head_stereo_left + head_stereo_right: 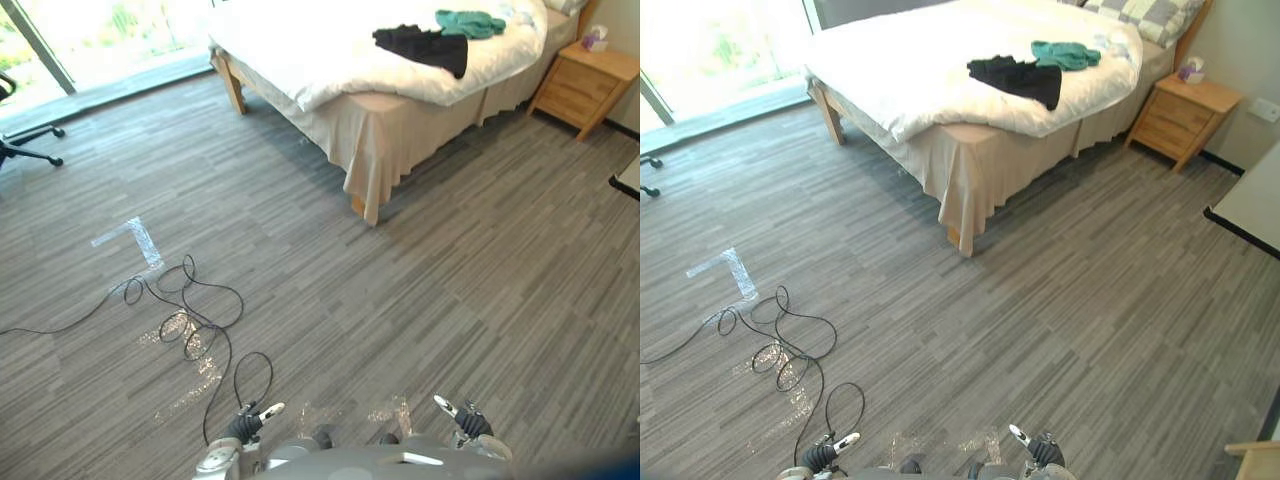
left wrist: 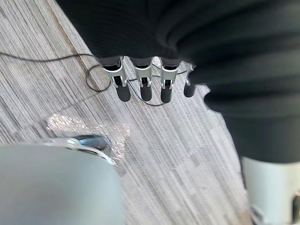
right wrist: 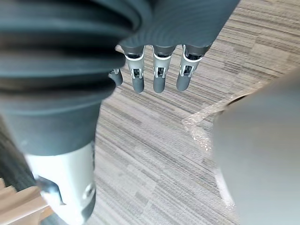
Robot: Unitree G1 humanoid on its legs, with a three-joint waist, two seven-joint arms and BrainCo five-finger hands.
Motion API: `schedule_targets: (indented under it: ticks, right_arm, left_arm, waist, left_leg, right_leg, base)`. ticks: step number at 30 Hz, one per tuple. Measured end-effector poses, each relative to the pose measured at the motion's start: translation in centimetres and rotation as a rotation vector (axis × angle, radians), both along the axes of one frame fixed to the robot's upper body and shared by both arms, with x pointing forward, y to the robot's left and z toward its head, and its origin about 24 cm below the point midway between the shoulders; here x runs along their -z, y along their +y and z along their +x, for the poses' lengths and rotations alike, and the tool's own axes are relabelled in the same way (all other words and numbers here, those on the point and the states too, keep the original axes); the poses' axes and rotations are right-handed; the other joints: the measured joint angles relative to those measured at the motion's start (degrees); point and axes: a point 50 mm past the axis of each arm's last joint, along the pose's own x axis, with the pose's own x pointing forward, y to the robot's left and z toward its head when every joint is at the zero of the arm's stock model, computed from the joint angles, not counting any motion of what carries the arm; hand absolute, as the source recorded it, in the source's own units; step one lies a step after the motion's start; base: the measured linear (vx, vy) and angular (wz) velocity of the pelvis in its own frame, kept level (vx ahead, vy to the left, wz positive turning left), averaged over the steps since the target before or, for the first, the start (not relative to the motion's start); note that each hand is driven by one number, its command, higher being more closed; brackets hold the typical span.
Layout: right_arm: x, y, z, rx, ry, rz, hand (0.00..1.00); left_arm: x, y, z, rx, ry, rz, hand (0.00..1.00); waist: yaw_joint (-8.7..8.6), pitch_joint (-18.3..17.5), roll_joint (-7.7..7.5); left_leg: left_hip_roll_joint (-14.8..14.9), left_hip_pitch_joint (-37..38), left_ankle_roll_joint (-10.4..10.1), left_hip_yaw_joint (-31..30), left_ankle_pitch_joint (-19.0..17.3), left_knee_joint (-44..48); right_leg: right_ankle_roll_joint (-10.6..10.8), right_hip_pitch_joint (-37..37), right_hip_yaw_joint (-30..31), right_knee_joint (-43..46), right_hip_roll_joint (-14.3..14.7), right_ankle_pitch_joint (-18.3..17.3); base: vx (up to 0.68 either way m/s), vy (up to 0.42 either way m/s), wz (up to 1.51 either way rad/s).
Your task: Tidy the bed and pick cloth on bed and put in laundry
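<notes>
**Clothes on bed, hands empty**

Left eye view: black cloth (image 1: 425,45) and teal cloth (image 1: 470,22) lie together near the bed's (image 1: 400,130) headboard end. Left wrist view: left hand (image 2: 140,86) straight-fingered, empty. Right wrist view: right hand (image 3: 159,77) likewise. A grab could snag the duvet (image 1: 320,55) beneath.

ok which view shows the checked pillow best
Right eye view: the checked pillow lies at the head of the bed, its pattern plain. The left eye view catches just its corner at the top edge. Both wrist views face the floor.
</notes>
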Motion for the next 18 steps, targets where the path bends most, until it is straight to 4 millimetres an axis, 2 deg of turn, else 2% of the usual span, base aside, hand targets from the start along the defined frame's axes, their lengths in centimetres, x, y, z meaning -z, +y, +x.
schedule_targets:
  ticks: [3, 4, 5, 6, 8, 11, 12, 13, 15, 17, 18]
  right_arm:
    - [-0.5, 0.0, 1.2, 0.013, -0.052, -0.001, 0.00]
    - [-0.7, 0.1, 1.6, 0.015, -0.068, 0.000, 0.00]
    - [-0.8, 0.0, 1.9, 0.023, -0.083, 0.002, 0.00]
    - [-0.9, 0.0, 1.9, 0.032, -0.087, 0.006, 0.00]
    - [-1.1, 0.0, 2.4, 0.046, -0.112, 0.011, 0.00]
    - [-2.0, -0.2, 3.7, 0.062, -0.177, 0.004, 0.00]
    - [-2.1, 0.0, 4.0, 0.069, -0.193, 0.011, 0.00]
    - [-2.3, -0.3, 4.3, 0.078, -0.202, 0.005, 0.00]
    - [-2.5, -0.8, 4.3, 0.120, -0.218, -0.002, 0.00]
    - [-2.4, -0.9, 4.0, 0.128, -0.213, -0.005, 0.00]
    - [-2.3, -0.9, 3.8, 0.132, -0.207, -0.003, 0.00]
  left_arm:
    - [-0.4, 0.3, 1.3, 0.010, -0.030, 0.008, 0.00]
    - [-0.4, 0.5, 1.3, 0.003, -0.031, 0.012, 0.00]
    - [-0.6, 0.7, 1.7, -0.019, -0.045, 0.018, 0.00]
    - [-0.7, 0.8, 2.0, -0.027, -0.051, 0.026, 0.00]
    - [-0.9, 0.6, 3.0, -0.013, -0.072, 0.032, 0.00]
    - [-1.4, -0.3, 4.6, 0.020, -0.103, 0.042, 0.00]
    - [-1.3, -0.9, 4.6, 0.025, -0.101, 0.031, 0.00]
    - [-1.3, -1.9, 5.3, 0.051, -0.116, 0.016, 0.00]
    - [-1.6, -3.1, 6.0, 0.078, -0.151, -0.001, 0.00]
    - [-1.6, -3.6, 6.0, 0.093, -0.153, -0.011, 0.00]
    - [-1.6, -4.1, 6.0, 0.092, -0.160, -0.022, 0.00]
  waist:
    - [0.23, 2.87, -0.53]
    - [0.29, 3.64, -0.04]
    - [0.01, 4.28, -0.76]
    - [-0.02, 4.52, -0.74]
    - [0.05, 5.13, -0.31]
    - [-0.05, 6.30, 0.77]
    - [-0.34, 6.42, 0.74]
    - [-0.63, 7.44, 2.20]
    - [-1.43, 8.88, 2.41]
    - [-1.93, 8.72, 2.29]
    - [-2.34, 8.16, 2.27]
  left_leg:
    - [1.86, -1.89, 0.48, 1.89, -3.37, 5.45]
    - [2.78, -2.84, 0.41, 2.24, -4.83, 8.04]
    - [3.66, -3.20, 0.00, 2.84, -6.56, 10.71]
    - [5.11, -4.14, -0.88, 2.95, -8.47, 13.64]
    - [8.17, -4.84, -2.27, 3.74, -10.94, 17.21]
    - [12.62, -4.67, -5.46, 6.49, -13.67, 19.85]
    - [14.89, -4.24, -7.27, 8.02, -15.11, 21.39]
    - [17.41, -2.99, -7.37, 10.94, -15.06, 21.75]
    - [17.73, 2.61, -7.59, 15.70, -12.85, 18.19]
    - [17.12, 6.68, -6.98, 17.40, -10.66, 16.50]
    - [16.89, 7.52, -6.86, 17.43, -9.80, 16.31]
  right_leg:
    - [0.87, -6.46, -0.61, 12.57, -1.02, 0.07]
    - [0.44, -8.89, -0.91, 17.31, -1.42, -0.36]
    - [0.28, -10.77, -2.32, 21.58, -3.31, -1.51]
    - [0.47, -11.46, -3.84, 21.88, -4.48, -1.85]
    - [1.29, -12.31, -5.34, 18.84, -4.82, -2.66]
    - [2.02, -16.79, -5.50, 13.10, -5.01, -1.40]
    - [-1.03, -17.39, -6.98, 12.72, -4.82, 2.59]
    - [-3.26, -17.37, -7.57, 13.78, -2.93, 1.89]
    - [-3.59, -17.68, -8.47, 19.61, -3.86, 0.61]
    - [-4.86, -16.99, -8.59, 24.27, -4.87, -1.76]
    - [-4.98, -16.36, -8.61, 24.18, -4.96, -4.49]
  base:
    - [-0.01, -0.032, -0.30]
    - [0.00, -0.059, -0.31]
    - [0.06, -0.134, -0.35]
    - [0.10, -0.144, -0.29]
    - [0.13, -0.214, -0.43]
    - [0.19, -0.308, -0.68]
    - [0.35, -0.373, -0.70]
    - [0.34, -0.301, -0.72]
    - [0.35, -0.248, -0.51]
    - [0.33, -0.219, -0.25]
    - [0.29, -0.210, -0.13]
